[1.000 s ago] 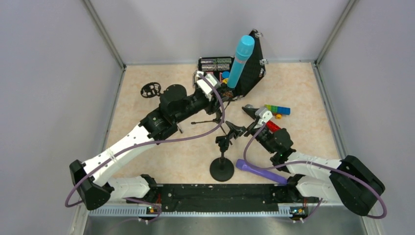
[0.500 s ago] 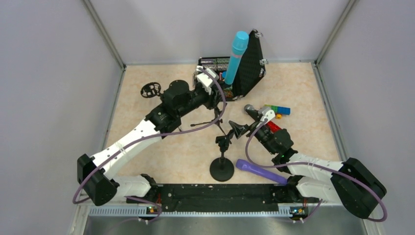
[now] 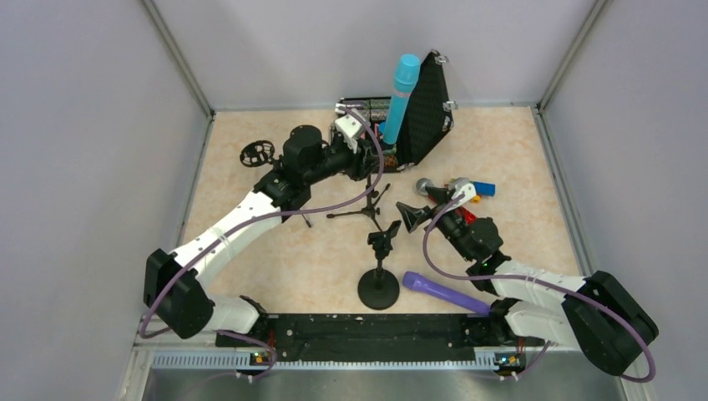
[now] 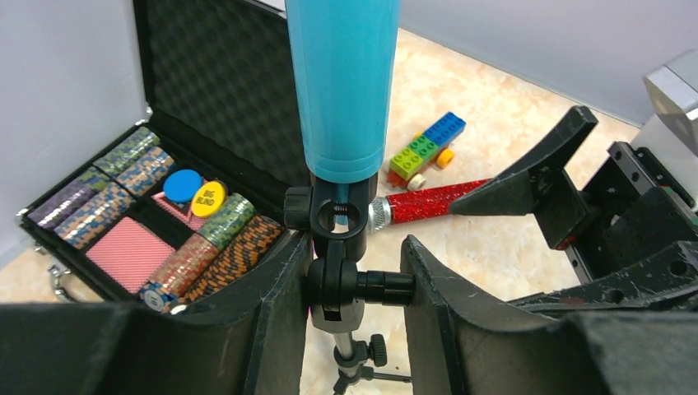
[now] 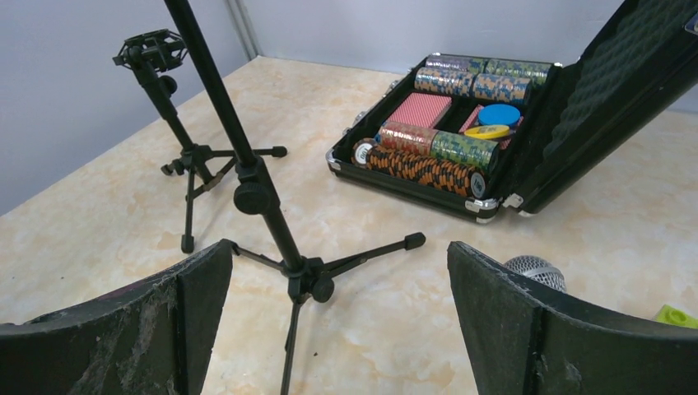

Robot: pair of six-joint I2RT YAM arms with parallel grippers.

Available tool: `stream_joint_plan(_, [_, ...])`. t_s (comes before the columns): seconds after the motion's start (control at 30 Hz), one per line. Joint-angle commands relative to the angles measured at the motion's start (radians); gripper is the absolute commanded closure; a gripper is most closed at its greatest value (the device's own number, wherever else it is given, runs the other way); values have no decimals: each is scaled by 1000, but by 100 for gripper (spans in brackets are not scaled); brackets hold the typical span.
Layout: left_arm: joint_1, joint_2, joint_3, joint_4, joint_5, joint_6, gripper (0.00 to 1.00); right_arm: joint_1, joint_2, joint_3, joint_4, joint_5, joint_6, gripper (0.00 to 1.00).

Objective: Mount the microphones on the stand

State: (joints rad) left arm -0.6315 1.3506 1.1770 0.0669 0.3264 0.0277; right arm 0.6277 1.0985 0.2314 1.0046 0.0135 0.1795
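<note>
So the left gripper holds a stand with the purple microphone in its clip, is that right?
Not quite: the left wrist view shows the light blue microphone in the clip of the stand that the left gripper holds; the purple microphone lies on the table.

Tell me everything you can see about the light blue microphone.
The light blue microphone is one smooth, plastic-looking stick, blue but for a thin pinkish band near the top, its slightly wider head on top. It stands nearly upright by the open case, tail seated in the black stand clip. The left gripper clamps the clip's joint beneath, not the microphone.
</note>
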Motion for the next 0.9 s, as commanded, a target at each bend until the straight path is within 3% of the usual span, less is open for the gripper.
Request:
stream_joint_plan(0.0, [0,-3,76,131,84,12,100,-18,-14,-8,19,-8,26,1])
stream_joint_plan(0.87, [2,230,265,150,118,24,100,-32,-13,-9,1,17,48,1])
